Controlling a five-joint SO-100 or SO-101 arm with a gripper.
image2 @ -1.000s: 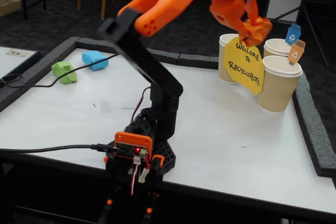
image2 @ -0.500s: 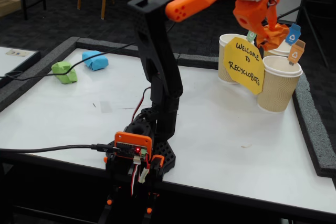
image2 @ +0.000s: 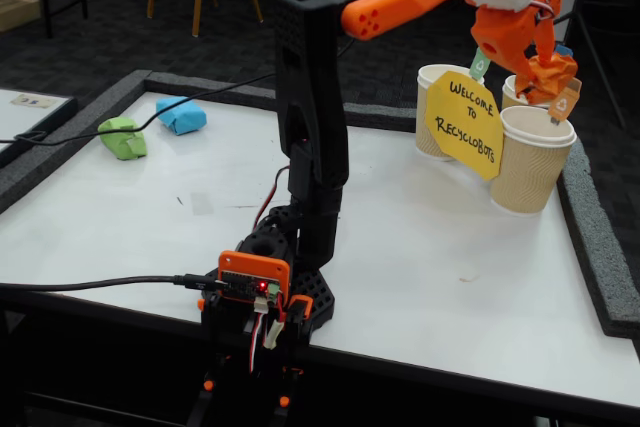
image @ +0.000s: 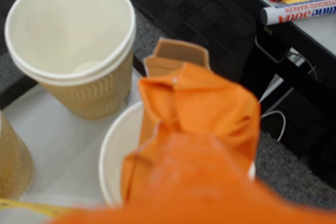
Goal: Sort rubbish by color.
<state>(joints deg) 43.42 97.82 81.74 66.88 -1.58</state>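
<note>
My orange gripper (image2: 549, 73) hangs at the right of the fixed view, shut on the orange paper wad (image2: 552, 77). It is just above the front ribbed cup (image2: 533, 162), which carries an orange tag (image2: 564, 101). In the wrist view the orange wad (image: 202, 106) fills the middle, above that cup's white rim (image: 111, 153) and orange tag (image: 177, 52). The lime green wad (image2: 122, 137) and the light blue wad (image2: 181, 114) lie together on the white table at the far left.
A cup with a blue tag (image: 68, 51) stands behind the front cup. A third cup (image2: 434, 107) sits behind a yellow sign (image2: 466, 122). The arm's base (image2: 265, 292) is at the table's front edge. A grey foam border (image2: 600, 247) rims the table.
The arm has swung right and stretched out, carrying the orange wad from in front of the yellow sign to above the orange-tagged cup. The green and blue wads have not moved.
</note>
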